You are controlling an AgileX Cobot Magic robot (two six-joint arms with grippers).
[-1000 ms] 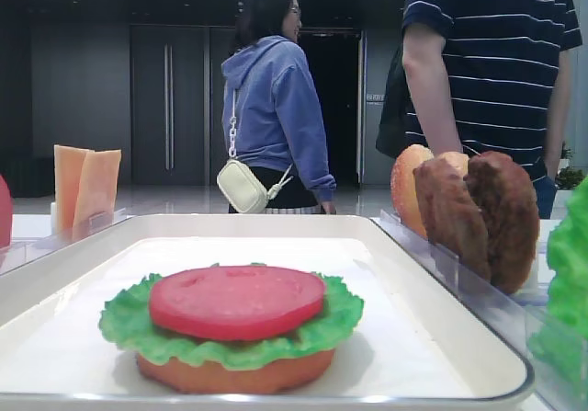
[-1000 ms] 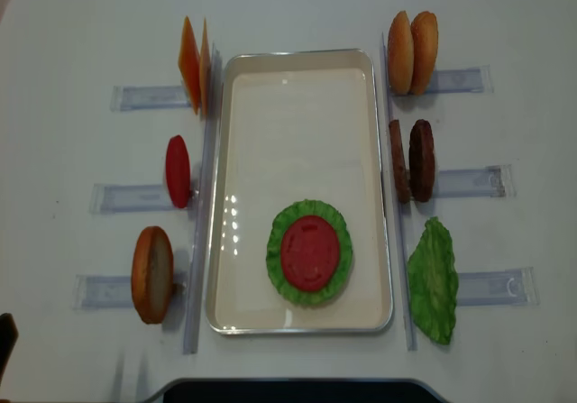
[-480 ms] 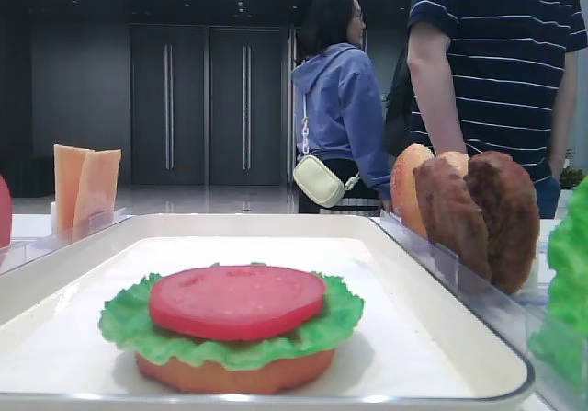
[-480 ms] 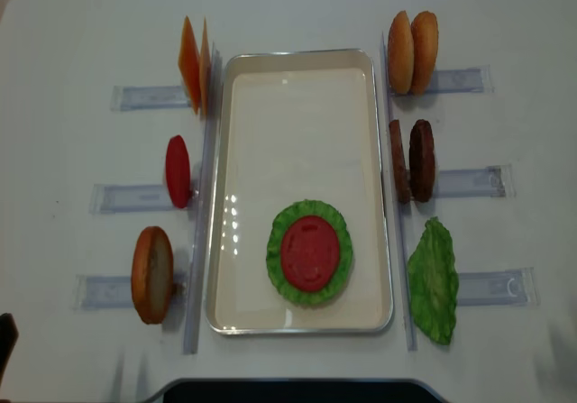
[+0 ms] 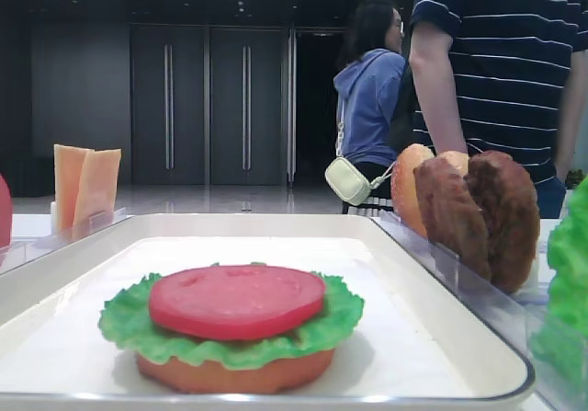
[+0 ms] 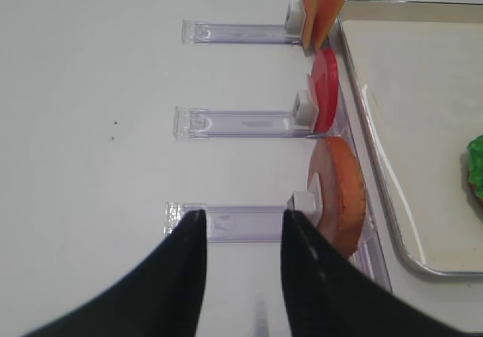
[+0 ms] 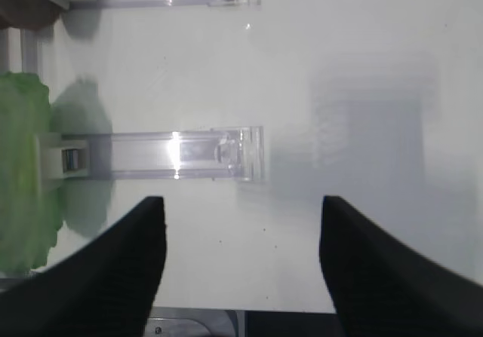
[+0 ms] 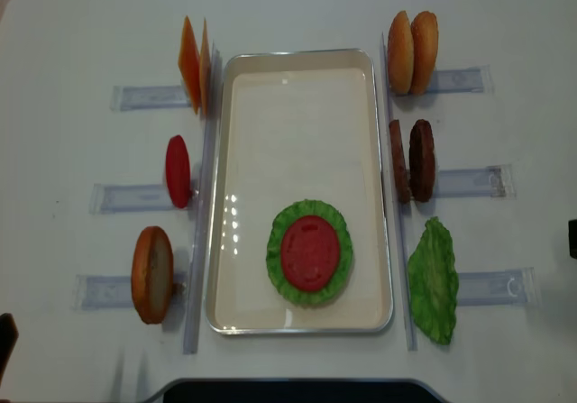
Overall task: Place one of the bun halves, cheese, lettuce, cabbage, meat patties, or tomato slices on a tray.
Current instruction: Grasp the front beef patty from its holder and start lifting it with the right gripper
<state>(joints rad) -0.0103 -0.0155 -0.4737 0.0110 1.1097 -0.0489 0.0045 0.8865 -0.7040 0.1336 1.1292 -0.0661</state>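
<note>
White rectangular tray (image 8: 298,69) with rounded corners and low raised rim, lying in the middle of a white tabletop (image 8: 81,42). Near its front end, a stack: flat orange-tan bun half (image 5: 234,372) at the bottom, frilly bright green lettuce leaf (image 8: 279,263) over it, smooth red tomato slice (image 8: 310,252) on top.

Left of the tray, upright in clear plastic racks (image 8: 149,96): two thin pale-orange cheese squares (image 8: 195,64) at the far end, one red tomato disc (image 8: 178,171) in the middle, one domed orange-tan bun (image 8: 152,274) nearest the front. Right of the tray, likewise racked: two orange-tan buns (image 8: 412,52) at the far end, two rough dark-brown meat patties (image 8: 412,160) in the middle, a second green lettuce leaf (image 8: 434,281) nearest the front.

Right hand (image 7: 239,265) above bare tabletop beside the lettuce rack, black fingers spread wide, holding nothing. Left hand (image 6: 238,277) above the front left rack, close to the domed bun, fingers apart, holding nothing.

Behind the tabletop, two people standing: one in a navy striped shirt (image 5: 501,52), one in a blue hoodie (image 5: 367,108).
</note>
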